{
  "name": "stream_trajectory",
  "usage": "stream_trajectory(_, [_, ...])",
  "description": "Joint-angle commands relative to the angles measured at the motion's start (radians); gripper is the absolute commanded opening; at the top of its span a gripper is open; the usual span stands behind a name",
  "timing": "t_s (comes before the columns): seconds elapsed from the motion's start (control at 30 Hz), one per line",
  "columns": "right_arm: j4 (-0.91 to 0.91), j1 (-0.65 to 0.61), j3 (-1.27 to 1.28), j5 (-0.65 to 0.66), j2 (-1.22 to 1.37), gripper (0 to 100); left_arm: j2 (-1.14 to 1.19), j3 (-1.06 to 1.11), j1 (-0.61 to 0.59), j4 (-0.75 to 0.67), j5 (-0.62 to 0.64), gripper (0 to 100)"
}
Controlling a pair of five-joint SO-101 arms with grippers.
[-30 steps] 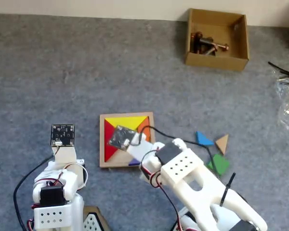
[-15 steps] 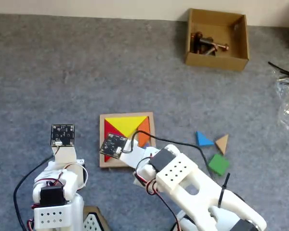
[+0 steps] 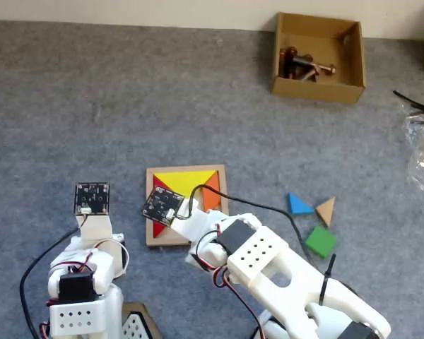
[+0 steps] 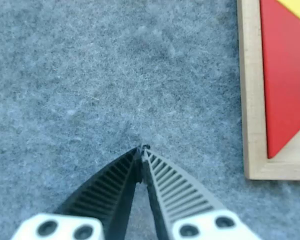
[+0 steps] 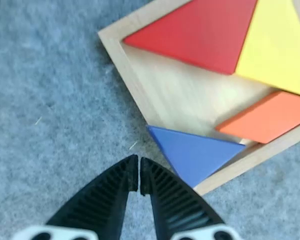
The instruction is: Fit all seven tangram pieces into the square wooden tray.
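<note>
One wooden tray (image 3: 150, 212), four tangram pieces (image 5: 200, 30) on it, three off it, one cardboard box (image 3: 318, 90)

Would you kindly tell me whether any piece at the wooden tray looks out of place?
Yes: the blue triangle lies askew at a corner of the tray, overlapping its wooden rim instead of sitting flat inside.

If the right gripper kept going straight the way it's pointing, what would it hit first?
Probably the grey carpet, just short of the rim of the wooden tray. The shut right gripper points beside the blue triangle, not at it. Depth is unclear.
</note>
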Motion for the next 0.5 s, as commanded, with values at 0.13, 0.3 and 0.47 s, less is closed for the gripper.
stream_trajectory(0.13, [-0.021, -0.008, -0.007, -0.011, -0.001, 0.5, 0.007, 0.021, -0.008, 0.008, 0.002, 0])
stream_trajectory(0.3, [-0.062, -0.008, -0.007, -0.048, -0.001, 0.5, 0.007, 0.021, -0.008, 0.008, 0.002, 0])
stream_trajectory(0.47, [-0.082, -0.027, -0.007, -0.078, 0.001, 0.5, 0.007, 0.021, -0.008, 0.008, 0.002, 0])
